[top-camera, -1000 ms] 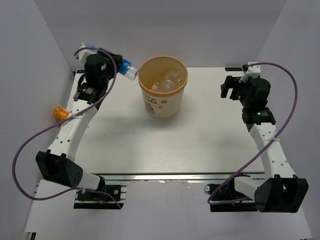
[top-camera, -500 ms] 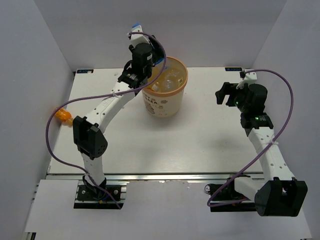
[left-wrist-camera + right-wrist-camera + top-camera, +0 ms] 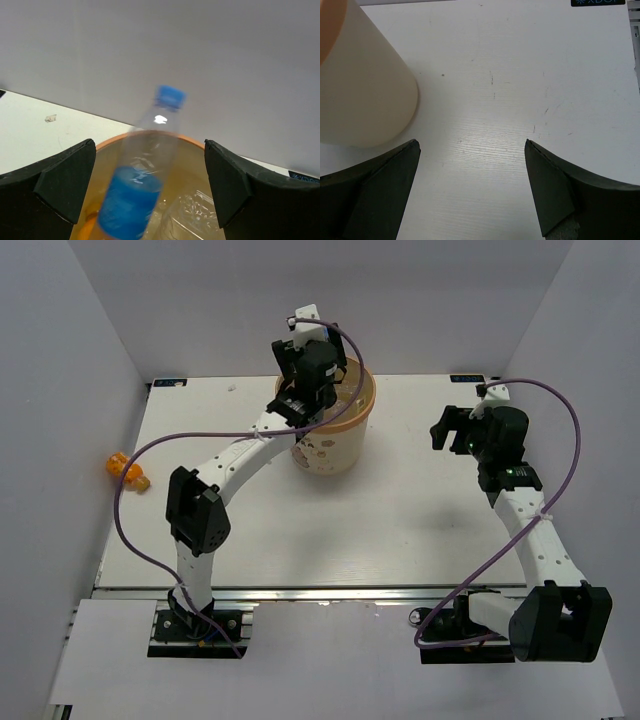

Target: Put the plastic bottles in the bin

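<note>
- Left gripper [image 3: 149, 150], over the large round tan-orange paper bin [image 3: 330, 452]: jaws spread wide, gripping nothing.
- Clear plastic bottle with blue cap and label [image 3: 131, 205]: blurred and tilted between the fingers, touching neither. Its base is cut off by the picture's bottom edge.
- Right gripper [image 3: 471, 145]: wide open and empty, over the white table [image 3: 485, 75] right of the bin.
- Small orange object [image 3: 125, 468] at the table's left edge: too small to identify.
</note>
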